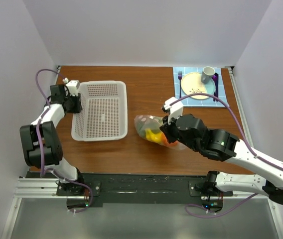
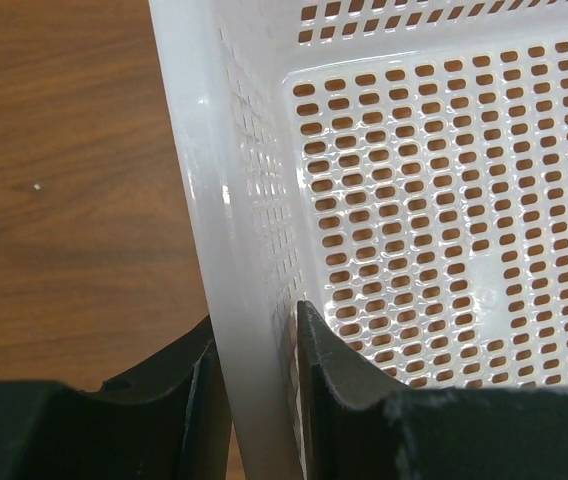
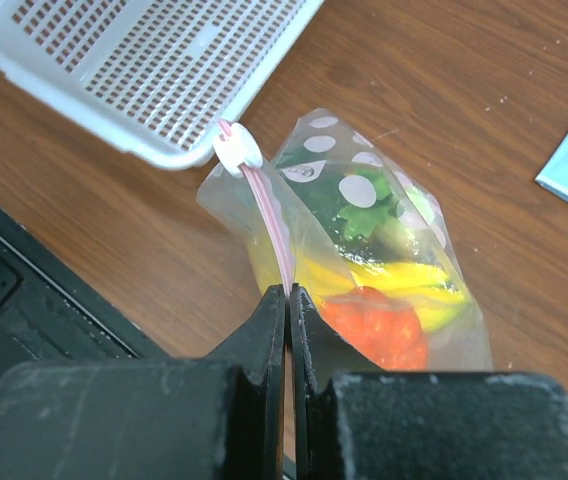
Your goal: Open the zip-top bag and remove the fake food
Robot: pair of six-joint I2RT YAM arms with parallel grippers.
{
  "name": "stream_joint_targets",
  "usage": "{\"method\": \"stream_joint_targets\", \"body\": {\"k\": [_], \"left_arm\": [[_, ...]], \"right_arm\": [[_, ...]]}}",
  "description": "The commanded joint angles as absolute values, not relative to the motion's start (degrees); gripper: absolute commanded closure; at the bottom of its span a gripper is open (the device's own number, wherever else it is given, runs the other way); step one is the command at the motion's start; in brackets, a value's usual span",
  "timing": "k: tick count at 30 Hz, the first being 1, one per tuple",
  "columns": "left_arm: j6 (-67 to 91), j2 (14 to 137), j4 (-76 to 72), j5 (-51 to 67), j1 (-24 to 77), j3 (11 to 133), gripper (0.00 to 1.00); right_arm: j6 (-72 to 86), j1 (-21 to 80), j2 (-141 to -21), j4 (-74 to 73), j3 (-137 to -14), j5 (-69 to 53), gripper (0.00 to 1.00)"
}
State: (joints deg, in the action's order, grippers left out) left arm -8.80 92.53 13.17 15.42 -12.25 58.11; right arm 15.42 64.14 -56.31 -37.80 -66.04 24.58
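Right gripper (image 3: pixel 287 293) pinches zip-top bag (image 3: pixel 364 205) at its strip; left gripper (image 2: pixel 256 318) clasps basket (image 2: pixel 232 240) wall.

We see a brown wood-grain table (image 1: pixel 146 84) enclosed by plain white walls (image 1: pixel 146 30) behind and on both sides, evenly lit, with a black mounting strip (image 1: pixel 141 186) along its near edge.
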Motion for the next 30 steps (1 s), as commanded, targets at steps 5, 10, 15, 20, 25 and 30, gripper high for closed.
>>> {"method": "stream_joint_targets", "body": {"k": [5, 10, 15, 20, 25, 30], "left_arm": [[-13.4, 80.9, 17.8, 22.2, -12.2, 51.3, 0.63], [-14.9, 76.6, 22.3, 21.7, -11.5, 46.9, 0.22], [-15.2, 74.5, 23.9, 19.4, -11.5, 50.2, 0.00], [-12.7, 74.8, 29.8, 33.8, -10.2, 67.6, 0.00], [-1.4, 73.0, 20.0, 63.9, -3.5, 71.7, 0.00], [25.0, 66.4, -25.0, 73.4, 4.6, 56.4, 0.00]], "right_arm": [[8.2, 64.3, -59.6, -34.3, -73.6, 27.2, 1.00], [8.2, 64.2, -59.0, -32.2, -71.4, 26.5, 1.00], [8.5, 64.3, -59.6, -32.3, -70.1, 22.7, 1.00], [7.1, 64.3, -62.6, -36.1, -73.6, 18.0, 1.00], [3.4, 64.2, -67.3, -41.9, -84.6, 17.0, 1.00], [1.5, 64.2, -70.6, -46.4, -90.3, 17.6, 1.00]]}}
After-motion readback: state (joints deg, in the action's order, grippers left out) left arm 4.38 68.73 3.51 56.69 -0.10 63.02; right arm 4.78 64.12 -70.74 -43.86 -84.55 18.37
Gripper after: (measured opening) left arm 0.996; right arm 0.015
